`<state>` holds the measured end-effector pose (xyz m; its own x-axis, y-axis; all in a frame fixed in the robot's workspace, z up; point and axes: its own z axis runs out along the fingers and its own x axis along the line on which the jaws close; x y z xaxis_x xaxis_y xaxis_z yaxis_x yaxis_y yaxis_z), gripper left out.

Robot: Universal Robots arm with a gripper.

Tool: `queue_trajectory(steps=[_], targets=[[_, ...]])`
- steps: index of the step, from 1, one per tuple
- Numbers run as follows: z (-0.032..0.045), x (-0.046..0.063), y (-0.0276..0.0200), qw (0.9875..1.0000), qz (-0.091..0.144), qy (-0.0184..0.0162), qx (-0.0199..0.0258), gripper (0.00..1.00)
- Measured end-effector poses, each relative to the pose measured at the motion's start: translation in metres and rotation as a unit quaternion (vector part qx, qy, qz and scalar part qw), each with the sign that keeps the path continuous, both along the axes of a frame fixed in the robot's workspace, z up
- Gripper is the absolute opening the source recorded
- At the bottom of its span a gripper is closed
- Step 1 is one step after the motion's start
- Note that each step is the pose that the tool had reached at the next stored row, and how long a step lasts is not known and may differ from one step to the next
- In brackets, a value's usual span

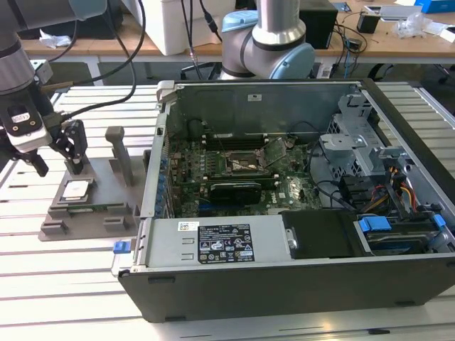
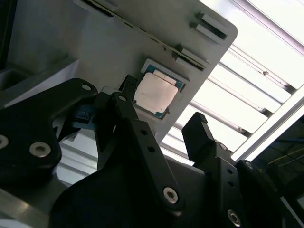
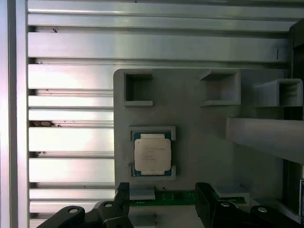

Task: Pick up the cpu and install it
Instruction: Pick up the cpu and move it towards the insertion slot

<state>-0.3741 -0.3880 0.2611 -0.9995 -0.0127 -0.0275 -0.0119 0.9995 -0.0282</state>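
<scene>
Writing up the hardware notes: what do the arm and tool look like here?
The tool is matte black, with two fingers built from linked bars with silver screw heads. In the exterior view the wrist above it is grey with a white label, and black cables lead to it.

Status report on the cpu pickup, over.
Gripper open, empty, over grey holder. Cpu seated in holder, untouched. Nothing covering it.
</scene>
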Motion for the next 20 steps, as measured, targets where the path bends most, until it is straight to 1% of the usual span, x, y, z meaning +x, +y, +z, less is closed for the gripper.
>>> queue_trajectory(steps=[16,18,20], targets=[[-0.0161,0.0,0.0,1.0,0.0,0.0,-0.0002,0.66],[-0.0205,0.0,0.0,1.0,0.0,0.0,-0.0002,0.66],[-0.022,0.0,0.0,1.0,0.0,0.0,-0.0001,0.66]])
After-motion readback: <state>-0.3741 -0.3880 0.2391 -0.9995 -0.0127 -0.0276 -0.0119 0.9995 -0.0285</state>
